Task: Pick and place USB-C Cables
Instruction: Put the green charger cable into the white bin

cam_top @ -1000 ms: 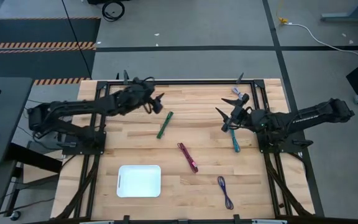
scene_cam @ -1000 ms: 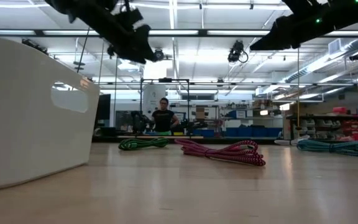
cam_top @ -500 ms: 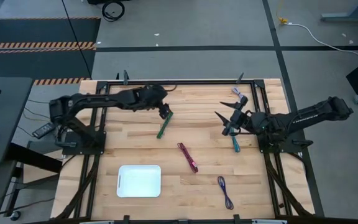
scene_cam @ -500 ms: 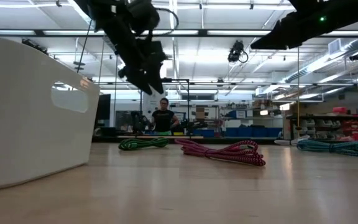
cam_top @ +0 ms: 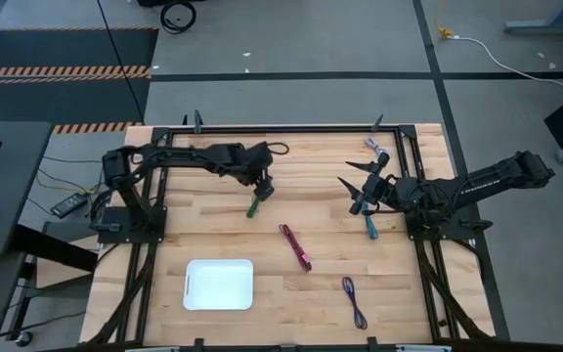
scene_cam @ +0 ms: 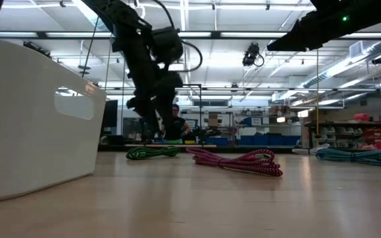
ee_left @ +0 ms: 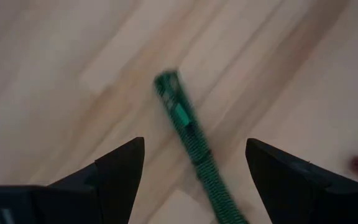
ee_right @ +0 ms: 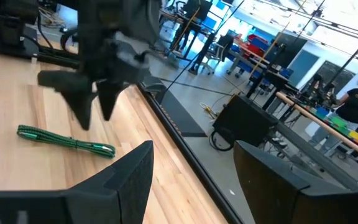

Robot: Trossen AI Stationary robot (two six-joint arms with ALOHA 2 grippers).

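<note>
The green cable [cam_top: 253,205] lies flat on the wooden table, left of centre; it also shows in the low view [scene_cam: 152,152]. My left gripper [cam_top: 262,188] hangs open just above its far end, one finger on either side of the cable [ee_left: 188,134], not touching it. The right wrist view shows the gap between its fingertips [ee_right: 86,115] and the cable [ee_right: 67,142]. My right gripper [cam_top: 355,191] is open and empty, raised above the table near the teal cable [cam_top: 370,227]. The dark red cable [cam_top: 295,246], the purple cable [cam_top: 354,301] and the silver-grey cable [cam_top: 374,147] lie on the table.
A white tray [cam_top: 219,284] stands near the front edge, left of centre; it fills the left of the low view [scene_cam: 32,132]. A black frame [cam_top: 291,127] runs along the table's far edge. A person [scene_cam: 172,125] stands far back in the room.
My left gripper has gone toward the table's right and near edges and down, from above the far left of the table to just over the green cable's far end, and has tipped to point downward. The cables have not moved.
</note>
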